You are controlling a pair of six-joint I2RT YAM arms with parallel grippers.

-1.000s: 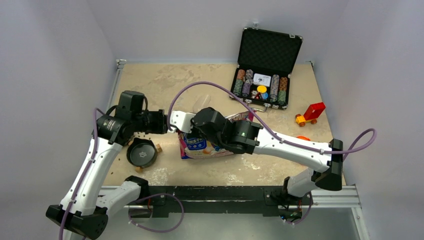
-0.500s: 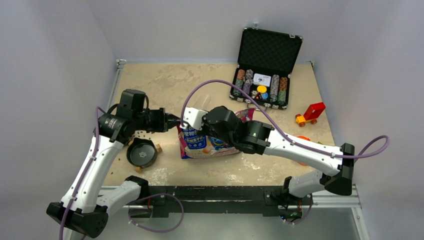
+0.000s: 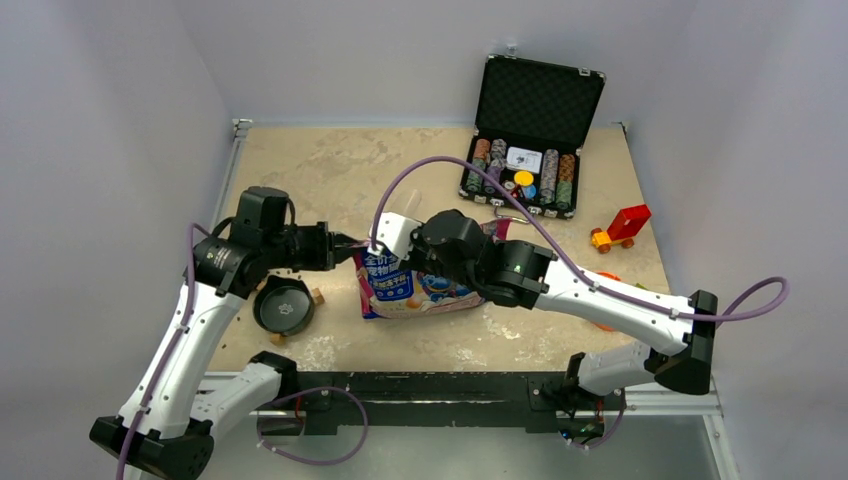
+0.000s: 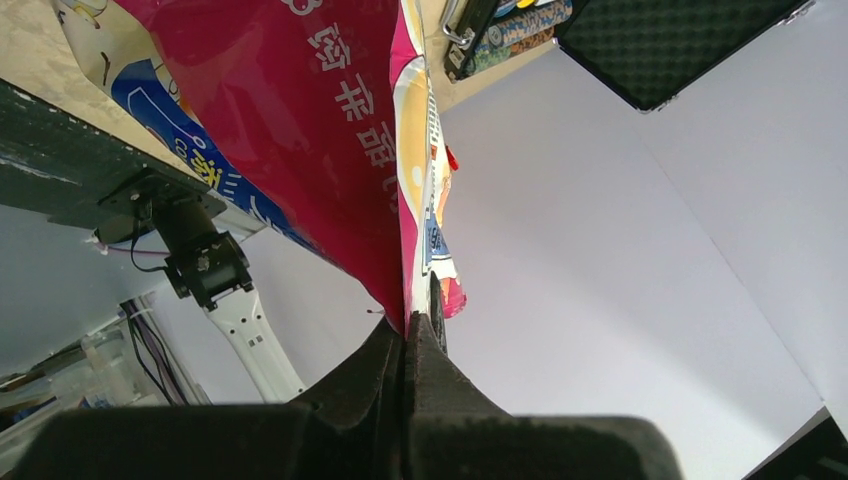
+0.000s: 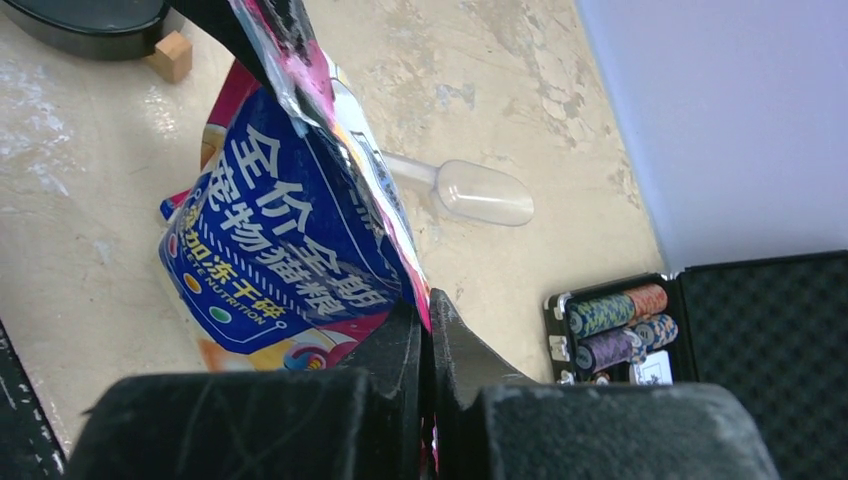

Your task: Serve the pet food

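The pet food bag (image 3: 408,287), blue and pink with Chinese print, stands on the table between my arms. The kibble itself is hidden inside it. My left gripper (image 3: 354,244) is shut on the bag's upper left edge; in the left wrist view the jaws (image 4: 407,325) pinch the pink film (image 4: 330,130). My right gripper (image 3: 379,249) is shut on the same top edge just to the right; the right wrist view shows it (image 5: 426,303) clamping the bag (image 5: 280,240). A black bowl (image 3: 284,305) sits left of the bag, below my left wrist.
A clear plastic scoop (image 5: 480,192) lies behind the bag. Small wooden blocks (image 3: 317,296) sit by the bowl. An open black case of poker chips (image 3: 525,165) is at the back right, with a red toy truck (image 3: 622,228) to its right.
The right gripper has shifted right, and the bag now stands more upright. The right arm's elbow has swung further right.
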